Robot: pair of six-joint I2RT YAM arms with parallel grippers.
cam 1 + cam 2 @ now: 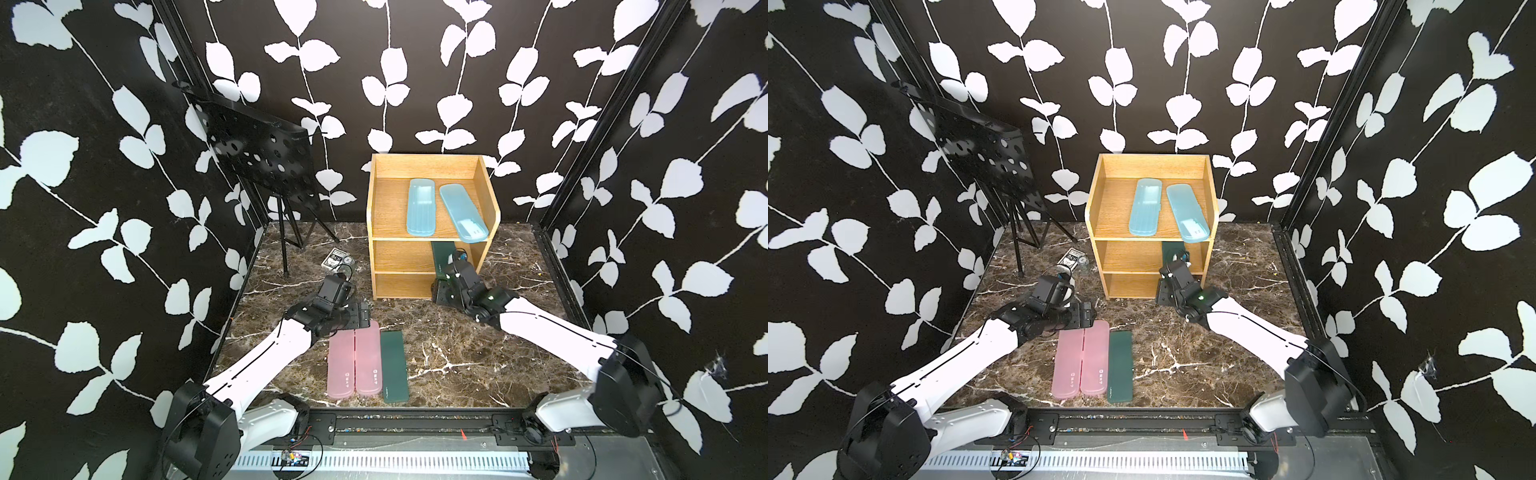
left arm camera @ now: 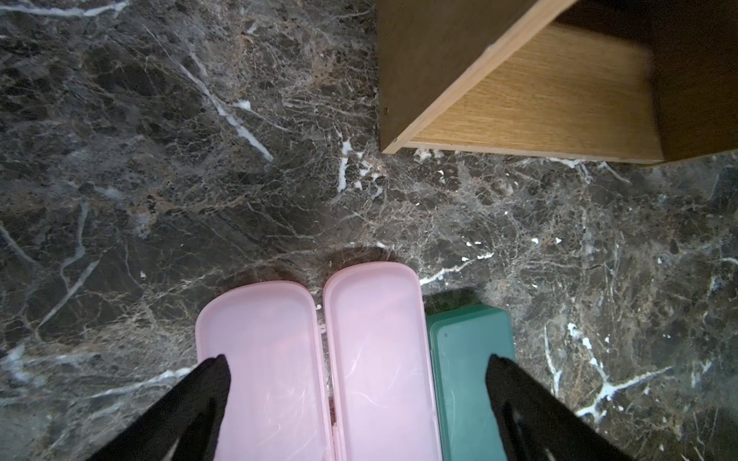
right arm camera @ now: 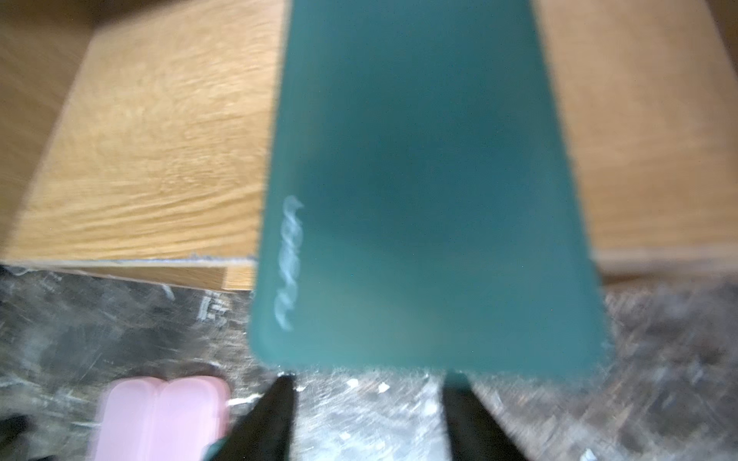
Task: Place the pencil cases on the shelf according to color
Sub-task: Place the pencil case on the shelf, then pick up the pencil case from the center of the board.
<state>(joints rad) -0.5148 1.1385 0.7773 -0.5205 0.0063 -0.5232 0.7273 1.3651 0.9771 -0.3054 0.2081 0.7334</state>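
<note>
On the right gripper (image 3: 369,383), fingers parted and nothing clamped between them; just beyond the fingertips, touching or nearly so (too blurred to tell), the near end of a dark green case (image 3: 427,179). Lying straight ahead of this hand, long axis in line with the fingers and running into the middle tier of the shelf (image 3: 159,159), near end hanging out over the front edge; probably asks for a push straight forward, not sideways. On the left gripper (image 2: 357,367), fingers spread wide and empty, hovering above the ends of two pink cases (image 2: 271,359) and, beside them under one finger, the second green case (image 2: 467,359); all three lengthwise along its fingers, clearly nearer to this hand than to the right one. Two blue cases (image 1: 420,206) on the top tier, above and beyond the right hand.
</note>
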